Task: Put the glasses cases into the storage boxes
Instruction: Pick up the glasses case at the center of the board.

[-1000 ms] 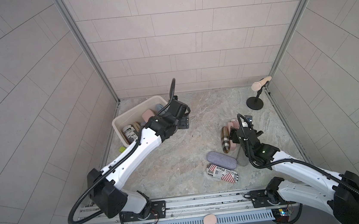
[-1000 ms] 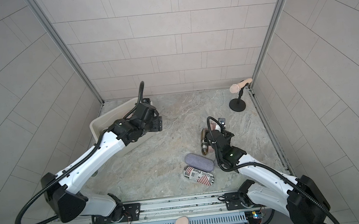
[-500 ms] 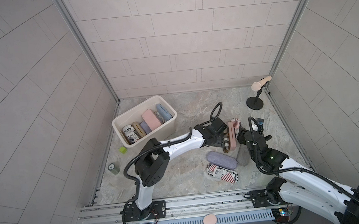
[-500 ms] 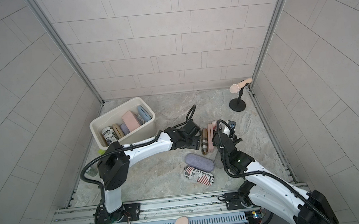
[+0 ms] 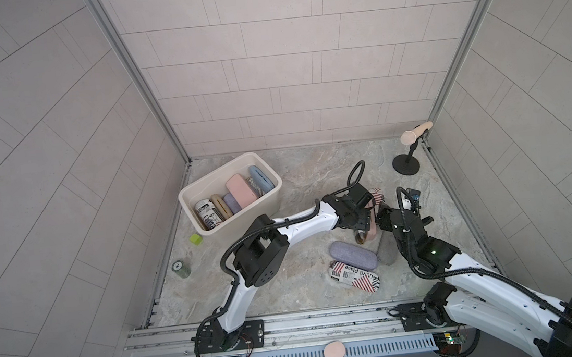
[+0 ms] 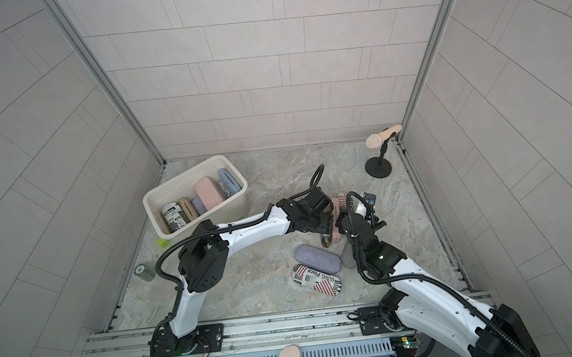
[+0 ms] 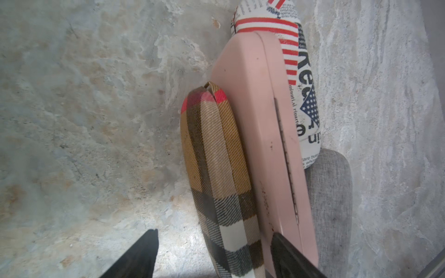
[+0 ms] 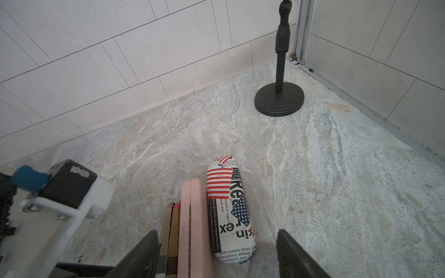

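L tool spread astride twill-weave plaid case, smooth pink case alongside; R tool also unclenched; veined marble-look tabletop, tiled walls.

Marbled tabletop bears bin, loose cases, green cube, can, microphone stand

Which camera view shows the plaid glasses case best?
The left wrist view: the plaid case fills the middle, its weave sharp, touching the pink case. The right wrist view shows only one end. In both top views the left arm hides most of it.
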Robot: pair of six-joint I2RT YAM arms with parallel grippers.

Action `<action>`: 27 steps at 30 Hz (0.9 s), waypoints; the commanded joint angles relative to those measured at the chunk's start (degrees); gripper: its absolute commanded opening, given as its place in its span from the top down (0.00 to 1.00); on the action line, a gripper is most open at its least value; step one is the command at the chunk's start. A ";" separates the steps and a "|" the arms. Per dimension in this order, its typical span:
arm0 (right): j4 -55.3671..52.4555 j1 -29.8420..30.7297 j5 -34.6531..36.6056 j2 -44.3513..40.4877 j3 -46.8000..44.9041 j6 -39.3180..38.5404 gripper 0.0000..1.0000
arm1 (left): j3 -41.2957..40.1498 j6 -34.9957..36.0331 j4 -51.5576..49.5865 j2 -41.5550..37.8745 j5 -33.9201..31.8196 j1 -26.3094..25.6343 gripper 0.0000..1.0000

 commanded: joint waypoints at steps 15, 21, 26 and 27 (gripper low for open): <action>0.96 -0.31 0.11 -2.47 -0.89 0.57 0.22 | -10.40 -6.28 6.98 -3.93 -4.62 2.67 0.25; 1.17 -0.32 -0.34 -2.06 -0.90 0.49 0.22 | -17.56 -8.43 11.53 -7.78 -5.37 4.41 0.29; 1.23 -0.27 -0.72 -1.59 -0.73 0.48 0.22 | -19.58 -7.90 11.76 -9.71 -5.77 5.88 0.31; 1.22 -0.32 -0.74 -1.52 -0.78 0.42 0.22 | -20.00 -7.95 12.02 -9.89 -5.49 6.19 0.31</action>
